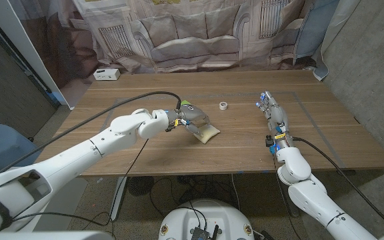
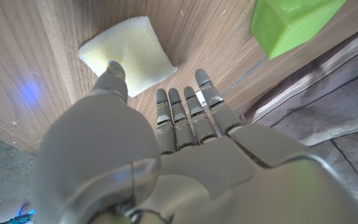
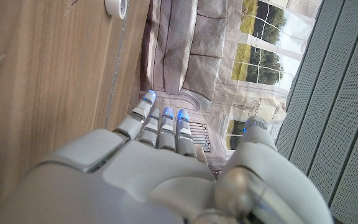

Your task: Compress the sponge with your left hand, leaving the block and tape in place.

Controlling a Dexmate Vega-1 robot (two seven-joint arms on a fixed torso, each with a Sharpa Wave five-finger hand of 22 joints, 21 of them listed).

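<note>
A pale yellow sponge [image 1: 206, 133] [image 2: 129, 53] lies on the wooden table [image 1: 245, 143], left of the middle. My left hand [image 1: 187, 121] [image 2: 185, 143] hovers right beside it with fingers half bent and close together, holding nothing. Its thumb tip [image 2: 113, 72] lies over the sponge's near edge; contact is unclear. A green block [image 1: 187, 107] [image 2: 289, 22] stands just behind the hand, partly hidden by it. A small white tape roll [image 1: 223, 105] [image 3: 117, 5] lies further back, at mid-table. My right hand [image 1: 274, 117] [image 3: 166, 162] stays on the right side, fingers straight, empty.
A small white box [image 1: 105, 74] sits at the table's back left corner. A printed curtain [image 1: 199, 30] hangs behind the table. Cables run along both arms.
</note>
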